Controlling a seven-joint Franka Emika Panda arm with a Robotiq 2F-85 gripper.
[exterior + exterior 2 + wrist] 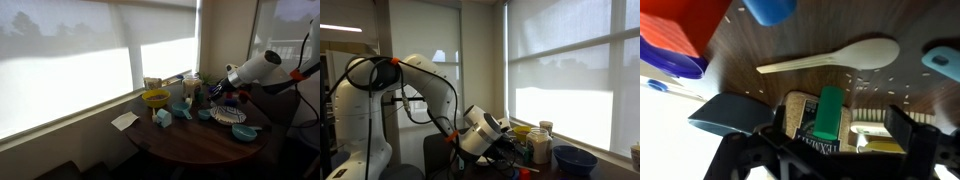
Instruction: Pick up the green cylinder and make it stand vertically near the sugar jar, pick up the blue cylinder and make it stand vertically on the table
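In the wrist view the green cylinder [828, 112] stands between my gripper's [825, 140] two dark fingers, touching neither. The jaws are wide open, one finger [732, 115] on each side of it. Right behind the cylinder is a labelled jar of brownish grains, the sugar jar [797, 122]. A blue rounded thing [770, 9] shows at the top edge; I cannot tell whether it is the blue cylinder. In both exterior views the gripper [222, 88] [506, 146] hangs low over the round dark table [190, 148]. The green cylinder can be made out there.
A white spoon [830, 57] lies on the wood beyond the cylinder. A blue dish and a red block sit at the left, a teal piece [945, 60] at the right. A yellow bowl [155, 98], jars [152, 84], a white dish [228, 116] and teal cups crowd the table.
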